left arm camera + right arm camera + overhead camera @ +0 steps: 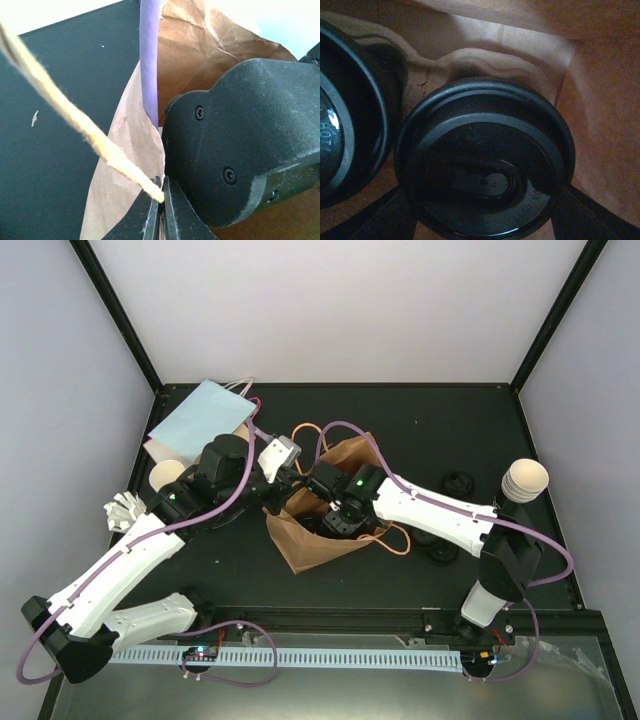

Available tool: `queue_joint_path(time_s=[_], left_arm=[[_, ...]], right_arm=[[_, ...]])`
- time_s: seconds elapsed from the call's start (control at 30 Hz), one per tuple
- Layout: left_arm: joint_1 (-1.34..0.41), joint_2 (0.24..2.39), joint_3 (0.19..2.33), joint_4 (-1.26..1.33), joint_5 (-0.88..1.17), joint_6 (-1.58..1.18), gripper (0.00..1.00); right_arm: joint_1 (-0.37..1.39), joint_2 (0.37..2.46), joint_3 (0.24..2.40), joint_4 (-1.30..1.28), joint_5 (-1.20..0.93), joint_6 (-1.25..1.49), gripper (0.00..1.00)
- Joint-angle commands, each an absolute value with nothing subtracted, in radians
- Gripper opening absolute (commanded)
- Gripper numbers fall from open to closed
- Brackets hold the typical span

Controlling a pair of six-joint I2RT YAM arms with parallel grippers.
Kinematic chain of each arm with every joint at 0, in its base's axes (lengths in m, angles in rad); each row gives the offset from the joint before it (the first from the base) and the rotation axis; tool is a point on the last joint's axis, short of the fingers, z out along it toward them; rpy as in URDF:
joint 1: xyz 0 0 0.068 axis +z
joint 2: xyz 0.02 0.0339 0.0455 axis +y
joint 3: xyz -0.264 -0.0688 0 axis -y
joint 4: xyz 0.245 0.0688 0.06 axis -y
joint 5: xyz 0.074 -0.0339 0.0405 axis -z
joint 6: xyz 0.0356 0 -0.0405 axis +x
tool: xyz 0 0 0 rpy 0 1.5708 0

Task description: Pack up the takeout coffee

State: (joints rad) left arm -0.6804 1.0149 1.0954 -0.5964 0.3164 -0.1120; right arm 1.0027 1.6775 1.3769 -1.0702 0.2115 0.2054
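Black tabletop [400,440] spreads under both my arms, with pale walls behind. The brown bag [300,545] lies at its middle. My left pincer [161,200] is clamped flat on the bag's paper rim, right where the twine handle [75,117] runs into the jaws, and holds the mouth open.

My right pincer [338,516] is down inside the bag. Its two fingers stand wide on either side of a lidded coffee cup [485,167] and grip it just under the lid. A second lidded cup [340,125] sits close to that pincer's left. Crumpled paper wall is just ahead and to its right.

I cannot see whether the held cup rests on the bag's floor. If I let go while it hangs or leans, it may topple against its neighbour and the lid may pop.

The space is tight. Spreading the fingers or lifting out carelessly could knock the second cup or catch the paper and drag the bag.

My purple cable [149,60] lies just ahead of the left pincer, at the rim, and could snag there. If the left pinch slips, the mouth may fold over my right wrist.
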Motion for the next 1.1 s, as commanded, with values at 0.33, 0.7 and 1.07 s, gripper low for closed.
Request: queue_joint_path(time_s=[0.33, 0.7, 1.07], left_arm=[[-0.698, 1.012, 1.083, -0.675, 0.331, -0.089, 0.03], [-0.718, 1.02, 1.093, -0.679, 0.366, -0.092, 0.04], [-0.728, 1.024, 1.098, -0.686, 0.347, -0.098, 0.04]], right_arm=[[1.009, 1.638, 1.186, -1.151, 0.069, 0.277, 0.4], [1.008, 1.744, 1.297, -1.14, 0.076, 0.237, 0.4], [1.009, 1.73, 1.325, -1.145, 0.078, 0.232, 0.4]])
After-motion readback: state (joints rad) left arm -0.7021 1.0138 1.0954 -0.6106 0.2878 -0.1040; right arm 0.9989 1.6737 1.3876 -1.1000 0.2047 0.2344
